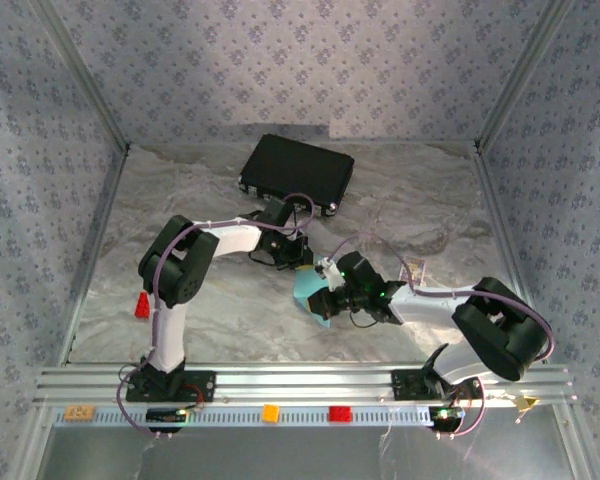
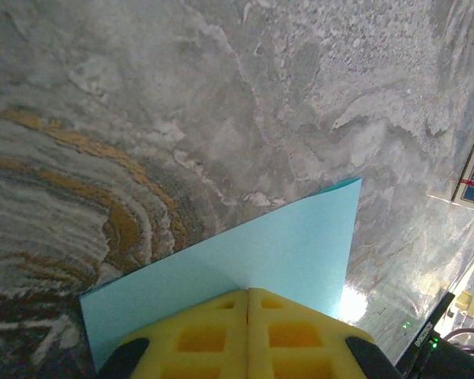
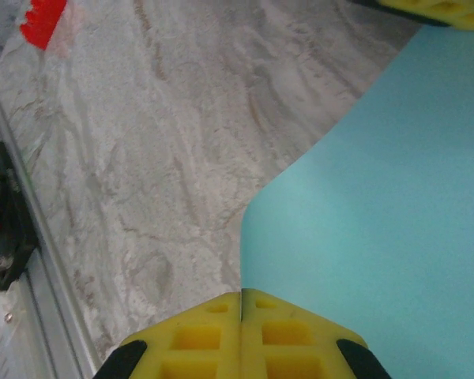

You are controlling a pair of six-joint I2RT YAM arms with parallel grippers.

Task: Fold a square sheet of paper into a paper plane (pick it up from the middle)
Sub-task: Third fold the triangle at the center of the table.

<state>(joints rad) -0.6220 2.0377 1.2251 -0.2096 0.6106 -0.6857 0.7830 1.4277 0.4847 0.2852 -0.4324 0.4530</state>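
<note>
At the far left, a red block (image 1: 141, 305) sits close to the frame edge, with bare surface (image 1: 220, 310) beside it. The left tool (image 2: 247, 304) has its pads pressed fully together, pinching one edge of the square sheet of paper (image 2: 276, 253). One sheet corner juts out over open surface. The sheet is at centre, between both tools, well apart from the black case (image 1: 297, 172) at the rear. The right tool (image 3: 242, 304) is likewise clamped tight on the opposite edge, and the paper's free edge there curves. Open room remains at the rear right. The surface is grey, marbled and wrinkled. The walls (image 1: 280, 60) are patterned, and an aluminium rail (image 1: 300, 380) runs along the near edge.
</note>
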